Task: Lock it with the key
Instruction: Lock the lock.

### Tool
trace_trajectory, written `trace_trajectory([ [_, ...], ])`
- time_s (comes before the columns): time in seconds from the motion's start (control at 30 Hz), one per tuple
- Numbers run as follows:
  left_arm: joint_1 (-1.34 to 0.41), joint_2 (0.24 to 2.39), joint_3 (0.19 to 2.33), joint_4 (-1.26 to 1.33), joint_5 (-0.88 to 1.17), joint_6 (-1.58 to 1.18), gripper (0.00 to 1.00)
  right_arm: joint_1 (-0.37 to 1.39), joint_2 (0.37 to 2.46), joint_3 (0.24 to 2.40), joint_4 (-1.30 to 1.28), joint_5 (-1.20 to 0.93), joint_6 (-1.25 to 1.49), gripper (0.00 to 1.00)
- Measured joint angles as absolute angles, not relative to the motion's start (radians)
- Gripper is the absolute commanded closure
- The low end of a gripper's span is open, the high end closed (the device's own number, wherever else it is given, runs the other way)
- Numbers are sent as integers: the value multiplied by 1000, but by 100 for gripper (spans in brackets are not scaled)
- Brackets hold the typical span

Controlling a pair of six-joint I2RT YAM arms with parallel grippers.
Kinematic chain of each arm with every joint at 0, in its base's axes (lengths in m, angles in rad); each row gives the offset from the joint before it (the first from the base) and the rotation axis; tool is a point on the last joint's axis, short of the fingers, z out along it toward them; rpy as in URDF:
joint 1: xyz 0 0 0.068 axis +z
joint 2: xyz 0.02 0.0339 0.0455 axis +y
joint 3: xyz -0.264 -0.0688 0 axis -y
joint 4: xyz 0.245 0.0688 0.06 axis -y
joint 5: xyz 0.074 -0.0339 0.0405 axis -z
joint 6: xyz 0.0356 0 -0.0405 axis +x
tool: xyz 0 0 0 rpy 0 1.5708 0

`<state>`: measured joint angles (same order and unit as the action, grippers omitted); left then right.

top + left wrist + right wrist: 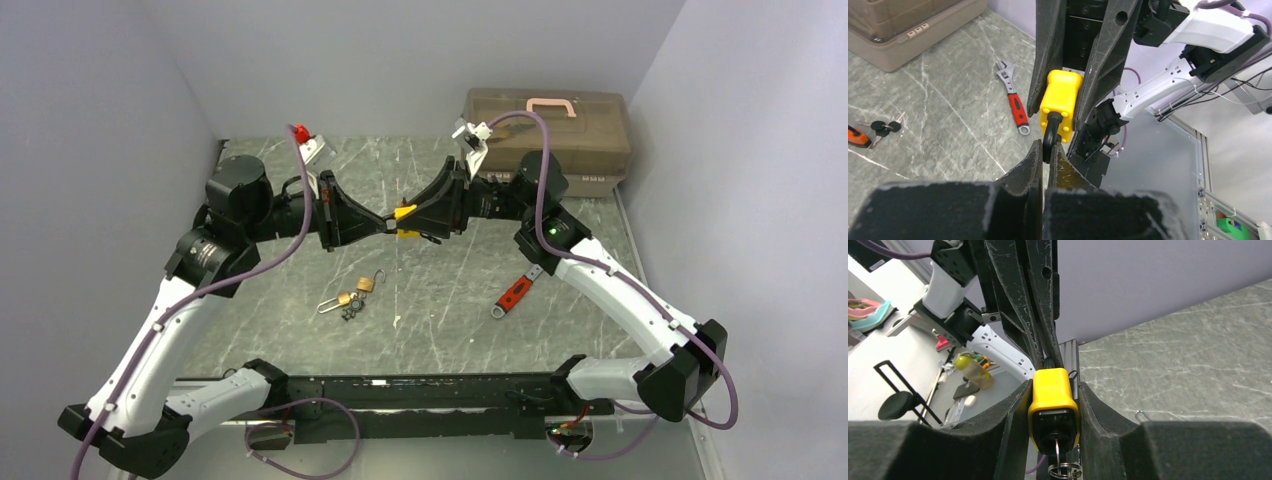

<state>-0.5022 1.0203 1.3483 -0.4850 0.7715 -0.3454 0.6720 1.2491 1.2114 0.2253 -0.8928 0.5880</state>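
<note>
A yellow padlock (pixel 405 218) is held in the air between the two grippers above the table's middle. My right gripper (pixel 420 220) is shut on the padlock's yellow body (pixel 1052 395). A key with a metal ring (pixel 1063 469) sits in the keyhole at its black end. My left gripper (pixel 385 222) is shut on the padlock's black shackle (pixel 1050 132), which sticks out of the yellow body (pixel 1060 102) towards the left fingers.
A small brass padlock with keys (pixel 352 296) lies on the table in front. A red-handled wrench (pixel 515 293) lies to the right. A brown toolbox (pixel 548 125) stands at the back right. More keys (pixel 883 127) lie at the left wrist view's left edge.
</note>
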Motion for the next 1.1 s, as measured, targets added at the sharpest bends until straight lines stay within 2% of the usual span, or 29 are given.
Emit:
trace_trajectory([
  [0.07,-502,1021,1348,-492,750,-344,100,672,1249,1211,215,-879,575,100],
  [0.1,-502,1021,1348,-498,735,-343,100,672,1249,1211,207,-871,570,96],
  [0.27,-461,1020,1320,-468,737,-372,100,661,1249,1182,233,-844,580,46],
  [0.37,-428,1024,1278,-430,762,-409,100,637,1247,1122,288,-857,622,29],
  [0.5,-396,1045,1247,-428,771,-434,100,585,1237,1039,360,-892,680,17],
  [0.73,-379,1052,1271,-438,774,-432,100,479,1178,912,522,-945,793,20],
  [1.1,-379,1058,1311,-444,803,-431,100,471,1204,895,654,-981,857,40],
])
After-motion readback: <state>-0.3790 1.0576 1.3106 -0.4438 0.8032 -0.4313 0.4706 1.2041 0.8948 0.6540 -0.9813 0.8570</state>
